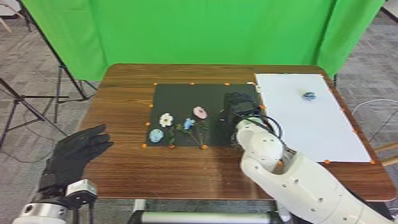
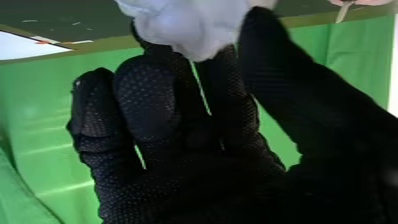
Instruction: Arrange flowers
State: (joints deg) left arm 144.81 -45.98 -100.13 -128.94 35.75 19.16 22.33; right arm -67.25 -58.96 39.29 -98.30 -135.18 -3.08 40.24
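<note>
A white flower [image 2: 191, 25] lies right at the far end of our right hand [image 1: 240, 103], overlapping it in the right wrist view. We cannot tell whether the hand grasps the bloom or merely meets it. The hand is over the right part of the black mat [image 1: 173, 95]. To its left, we see a pink flower [image 1: 200, 112], a blue flower [image 1: 189, 123], a second white flower [image 1: 166, 120] and a pale blue flower [image 1: 156, 135], with thin stems among them. A further blue flower [image 1: 308, 95] sits on the white paper [image 1: 311, 130], right of the mat. That makes two white, one pink and three blue or pale blue. Our left hand [image 1: 69, 157], fingers relaxed and holding nothing, is by the left edge of the worktop [image 1: 169, 175]. A green curtain [image 1: 213, 35] hangs behind.
</note>
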